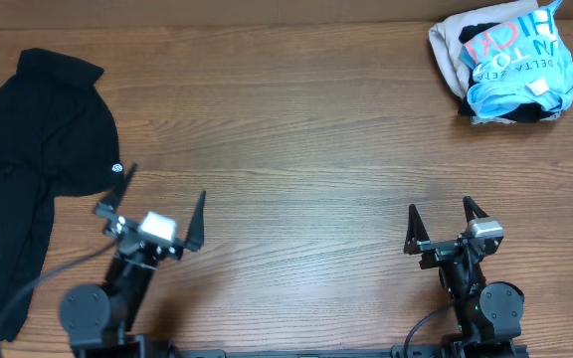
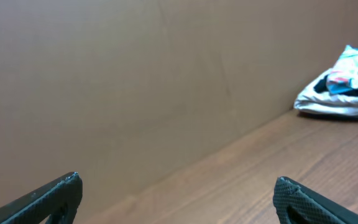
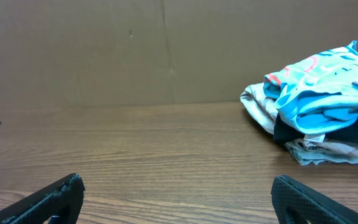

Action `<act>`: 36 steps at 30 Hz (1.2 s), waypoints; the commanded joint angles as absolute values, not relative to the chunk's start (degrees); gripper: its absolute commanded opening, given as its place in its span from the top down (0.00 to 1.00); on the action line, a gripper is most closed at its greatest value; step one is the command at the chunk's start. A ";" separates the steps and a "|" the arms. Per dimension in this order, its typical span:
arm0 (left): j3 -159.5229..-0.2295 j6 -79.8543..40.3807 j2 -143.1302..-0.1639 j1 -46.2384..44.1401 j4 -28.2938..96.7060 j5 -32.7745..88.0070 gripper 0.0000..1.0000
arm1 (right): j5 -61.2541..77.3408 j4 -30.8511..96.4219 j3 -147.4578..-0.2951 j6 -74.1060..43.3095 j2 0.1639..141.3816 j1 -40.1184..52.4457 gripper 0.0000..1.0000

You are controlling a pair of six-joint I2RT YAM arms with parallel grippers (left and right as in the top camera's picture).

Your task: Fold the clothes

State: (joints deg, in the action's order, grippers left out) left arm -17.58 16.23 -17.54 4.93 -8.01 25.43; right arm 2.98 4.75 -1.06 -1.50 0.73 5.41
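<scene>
The light blue T-shirt (image 1: 510, 62) with white and red-orange lettering lies crumpled on top of a pile at the table's far right corner. It also shows in the right wrist view (image 3: 325, 87) and, small, in the left wrist view (image 2: 356, 70). My left gripper (image 1: 162, 204) is open and empty near the front left, far from the shirt. My right gripper (image 1: 440, 221) is open and empty near the front right, well short of the pile. Both show open jaws in the left wrist view (image 2: 176, 190) and in the right wrist view (image 3: 176, 190).
A large black garment (image 1: 33, 169) with a small round white logo lies spread at the left edge. Beige, black and patterned clothes (image 1: 456, 60) sit under the blue shirt. A brown cardboard wall (image 3: 104, 50) stands behind the wooden table (image 1: 296, 149).
</scene>
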 commanded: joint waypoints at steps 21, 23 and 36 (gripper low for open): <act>-0.30 8.29 -0.19 1.26 3.88 11.90 0.00 | 2.85 4.49 -0.45 -1.76 0.16 5.89 0.00; -0.30 7.55 -0.19 1.17 3.60 10.68 0.00 | 2.85 4.49 -0.45 -1.76 0.16 5.89 0.00; -0.30 7.46 -0.27 1.10 3.20 11.60 0.00 | 2.83 4.49 -0.45 -1.76 0.16 5.89 0.00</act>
